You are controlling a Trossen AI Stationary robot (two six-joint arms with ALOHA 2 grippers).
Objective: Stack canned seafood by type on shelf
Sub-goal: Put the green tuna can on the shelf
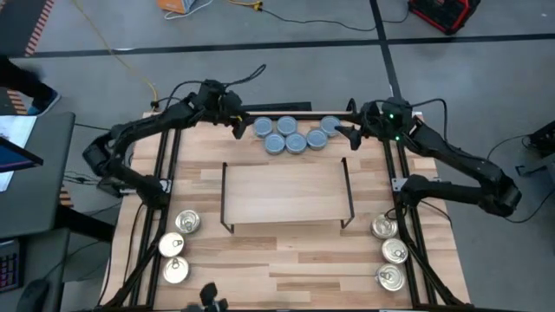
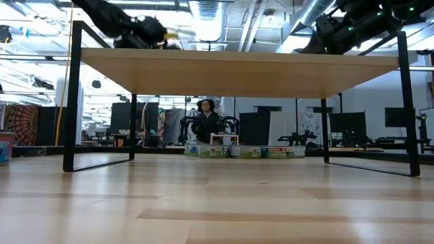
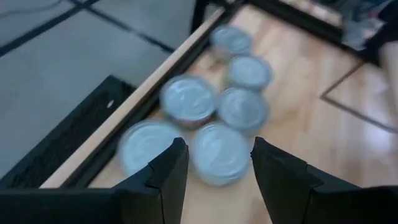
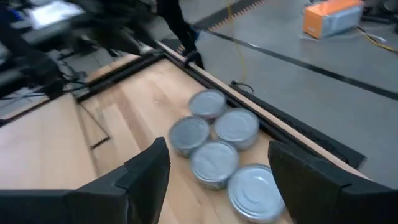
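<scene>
pale wooden table (image 1: pixel 295 264) carries six blue-grey tins (image 1: pixel 291 134) clustered behind the empty shelf (image 1: pixel 286 192). left gripper (image 3: pixel 214 165) and right gripper (image 4: pixel 217 171) hover there, jaws open, empty. stiff, smooth tins: pinch the rim sides.

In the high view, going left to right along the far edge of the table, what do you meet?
left gripper → cluster of blue-grey tins → right gripper. Both grippers are open and empty, flanking the tins beyond the shelf.
</scene>
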